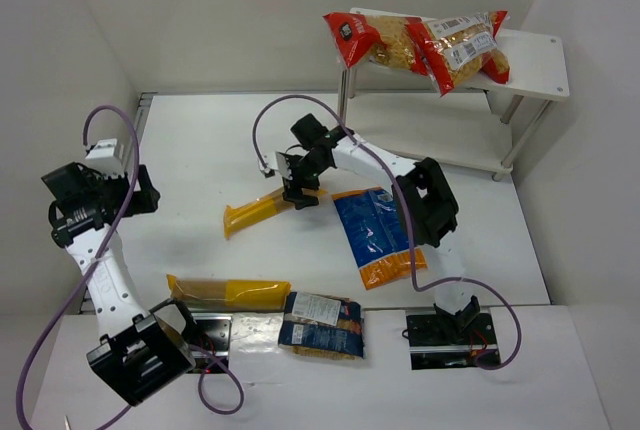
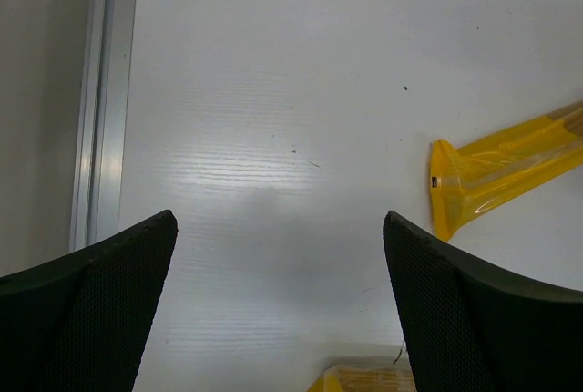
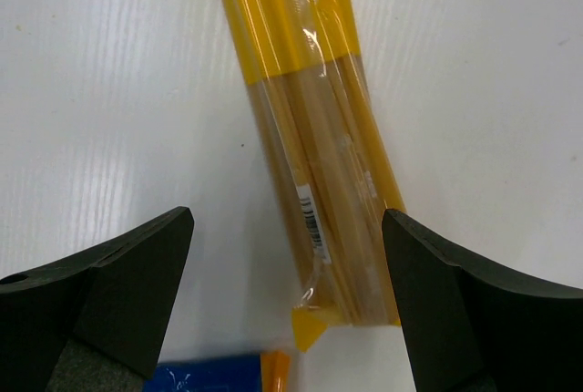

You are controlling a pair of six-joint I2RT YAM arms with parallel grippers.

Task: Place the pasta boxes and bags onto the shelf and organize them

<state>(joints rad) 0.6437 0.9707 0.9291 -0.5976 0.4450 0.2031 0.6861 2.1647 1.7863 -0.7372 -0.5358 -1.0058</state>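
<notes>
The right hand (image 3: 287,219) is seen with its fingers (image 3: 118,273) spread apart, lowered astride a yellow spaghetti pack (image 3: 310,137) close to that pack's sealed end. Nothing is clamped yet. One finger sits just beside the pack's edge, and whether it touches cannot be told.

The pack lies flat on the counter (image 1: 200,140). This end is just beside the far left corner of the blue-and-orange bag (image 1: 375,235), and the rest stretches away to that bag's left.

Several risks are judged from here:
- **Droop:** a grip taken this near one end would leave most of the long pack unsupported. It could droop, swivel between the pads or slide out of the glossy film.
- **Breakage:** a hard squeeze could snap the brittle strands.
- **Snagging:** the bag's corner could be nipped or dragged along when the fingers are brought together.

Well beyond the blue-and-orange bag, to its far right, stands the shelf (image 1: 545,60). Its top board is already loaded with two red-ended bags (image 1: 455,50), and one appears to overhang the front edge. A long pack swung in at an angle could knock them off or find little bare board.

On the near side of the blue-and-orange bag lie a dark-blue pack (image 1: 322,325) and, further left, a second spaghetti pack (image 1: 225,292), neither yet shelved.

The left hand (image 2: 278,219) is held with its fingers apart over bare counter, well left of the bag, so no support for the pack's free end is offered.
</notes>
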